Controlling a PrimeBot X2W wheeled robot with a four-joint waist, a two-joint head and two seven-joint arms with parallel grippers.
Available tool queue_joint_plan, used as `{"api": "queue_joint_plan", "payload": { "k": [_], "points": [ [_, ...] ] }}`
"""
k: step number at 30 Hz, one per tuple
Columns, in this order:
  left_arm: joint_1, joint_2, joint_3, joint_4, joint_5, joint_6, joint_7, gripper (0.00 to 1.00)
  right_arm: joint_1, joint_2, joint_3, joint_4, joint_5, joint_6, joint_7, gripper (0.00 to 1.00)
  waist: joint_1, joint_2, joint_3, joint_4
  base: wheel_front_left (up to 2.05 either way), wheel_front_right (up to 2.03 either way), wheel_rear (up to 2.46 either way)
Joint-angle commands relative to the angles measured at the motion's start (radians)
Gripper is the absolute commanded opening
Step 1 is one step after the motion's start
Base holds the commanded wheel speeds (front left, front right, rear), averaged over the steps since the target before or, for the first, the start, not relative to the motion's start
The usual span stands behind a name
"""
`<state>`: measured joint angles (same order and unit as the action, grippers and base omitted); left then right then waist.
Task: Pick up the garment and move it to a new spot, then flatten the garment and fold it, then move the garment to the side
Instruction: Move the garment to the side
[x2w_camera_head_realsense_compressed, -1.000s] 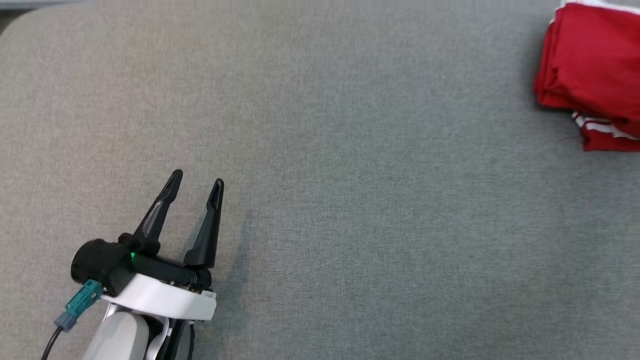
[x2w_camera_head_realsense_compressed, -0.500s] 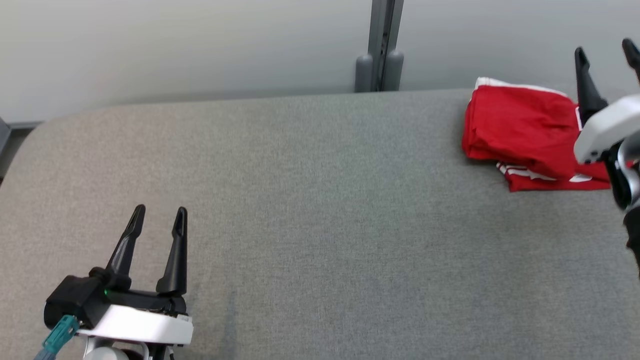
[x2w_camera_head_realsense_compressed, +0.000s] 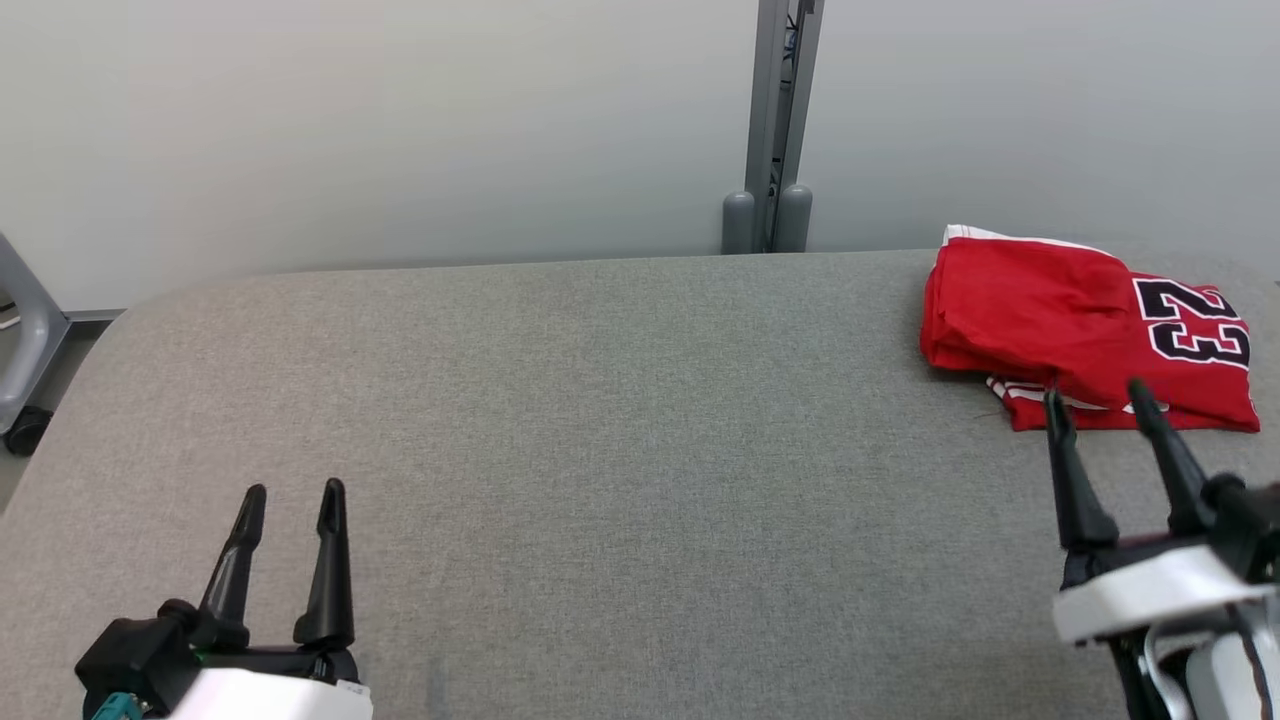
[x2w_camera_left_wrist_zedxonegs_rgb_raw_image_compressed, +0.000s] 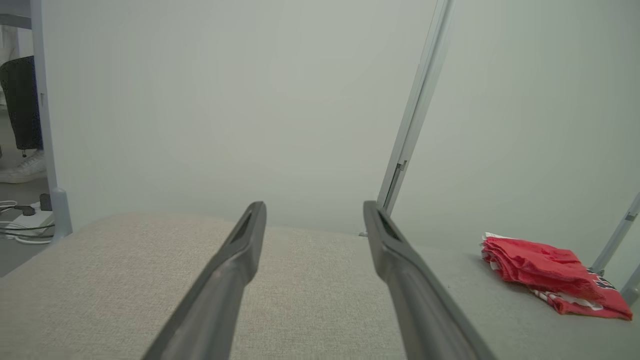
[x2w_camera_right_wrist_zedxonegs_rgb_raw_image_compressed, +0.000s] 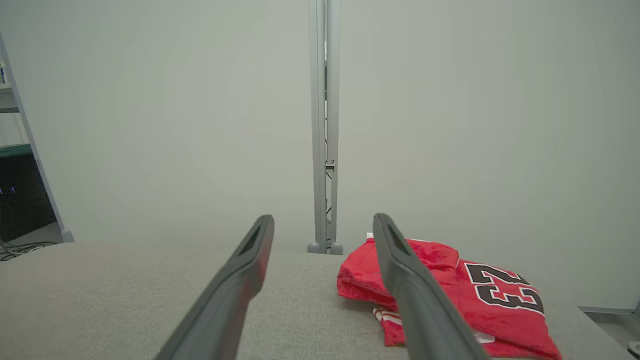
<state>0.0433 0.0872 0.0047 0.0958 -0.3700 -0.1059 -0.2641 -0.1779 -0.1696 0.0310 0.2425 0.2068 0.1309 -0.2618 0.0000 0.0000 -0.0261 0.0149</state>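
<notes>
1. At the 2 o'clock corner of the grey counter (x2w_camera_head_realsense_compressed: 600, 420), the garment (x2w_camera_head_realsense_compressed: 1060, 320) lies as a folded red jersey. A black "23" faces up, and a white-striped layer pokes out along its near side.
2. It looks soft, light and limp, with nothing fragile about it. The smooth knit will probably let the stacked layers slide over one another, and a lift from a single point would likely let the bundle sag open.
3. The best hold seems to be the thick folded edge on the bundle's 9 o'clock side, where the layers stack neatly. A deep pinch there, catching every layer, should keep the fold together. A second hold on the near edge at 6 o'clock would spread the load.
4. The right pincer (x2w_camera_head_realsense_compressed: 1093, 392) sits at 4 o'clock with its jaws spread wide and nothing between them. Its tips point level toward the back wall, high above the counter and not touching the garment.
5. The left pincer (x2w_camera_head_realsense_compressed: 294, 490) sits at 7 o'clock, likewise spread wide and empty, well apart from the garment.
</notes>
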Motion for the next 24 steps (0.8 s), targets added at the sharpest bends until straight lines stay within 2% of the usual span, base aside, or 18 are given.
{"api": "queue_joint_plan", "payload": {
  "k": [1,9,24],
  "points": [
    [0.013,0.0,0.013,0.009,0.014,0.001,0.0,1.0,0.032,0.009,-0.01,-0.028,0.006,0.0,-0.004,1.0,0.0,0.0,0.0,0.005,0.0,0.0,0.0],
    [0.03,-0.02,0.017,0.053,0.057,-0.009,0.0,1.0,0.146,0.065,-0.039,-0.089,-0.013,0.0,-0.004,1.0,0.0,0.0,0.0,0.027,0.0,0.0,0.0],
    [0.001,-0.029,0.011,0.087,0.091,-0.025,0.0,1.0,0.182,0.105,-0.034,-0.13,-0.024,0.0,-0.004,1.0,0.0,0.0,0.011,0.035,0.0,0.0,0.0]
  ]
}}
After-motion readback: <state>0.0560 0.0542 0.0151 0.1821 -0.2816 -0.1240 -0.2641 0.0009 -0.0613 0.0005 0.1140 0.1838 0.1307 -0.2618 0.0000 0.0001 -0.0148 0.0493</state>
